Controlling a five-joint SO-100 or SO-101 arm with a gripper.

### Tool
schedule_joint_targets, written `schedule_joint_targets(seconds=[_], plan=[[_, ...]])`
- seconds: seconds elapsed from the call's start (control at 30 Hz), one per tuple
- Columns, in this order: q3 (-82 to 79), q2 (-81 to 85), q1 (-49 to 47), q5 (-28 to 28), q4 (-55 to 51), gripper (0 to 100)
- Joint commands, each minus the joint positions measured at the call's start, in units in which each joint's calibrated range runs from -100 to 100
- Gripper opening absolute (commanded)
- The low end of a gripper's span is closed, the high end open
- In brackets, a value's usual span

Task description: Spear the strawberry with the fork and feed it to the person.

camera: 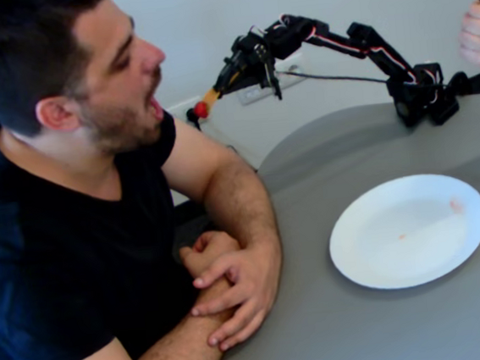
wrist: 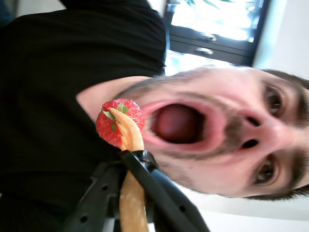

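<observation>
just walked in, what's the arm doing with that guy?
The arm is feeding him. Its end effector is shut on the fork, and the strawberry is speared on the tines. In the fixed view the fruit is held in the air just in front of the man, whose mouth is wide open; it is not in his mouth yet. His arms are folded on the grey table. The white plate holds only a faint pinkish smear.

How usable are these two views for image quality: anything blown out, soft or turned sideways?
Fixed view: even, soft light; the white plate is bright but not clipped, and the strawberry is tiny and slightly soft. Wrist view: the picture lies on its side, the window behind the person is blown out, the strawberry and fork are sharp, and the near pincer is dark and blurred.
</observation>
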State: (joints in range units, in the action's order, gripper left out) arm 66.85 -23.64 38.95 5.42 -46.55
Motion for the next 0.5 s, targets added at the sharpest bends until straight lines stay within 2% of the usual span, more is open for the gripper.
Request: schedule_joint_targets(seconds=[0.0, 0.17, 0.47], plan=[[1.50, 0.81, 0.53, -0.39, 2.68, 1], [1.32, 0.73, 1.12, -2.33, 4.68, 1], [2.22, -6.22, 1.35, -2.33, 8.43, 1]])
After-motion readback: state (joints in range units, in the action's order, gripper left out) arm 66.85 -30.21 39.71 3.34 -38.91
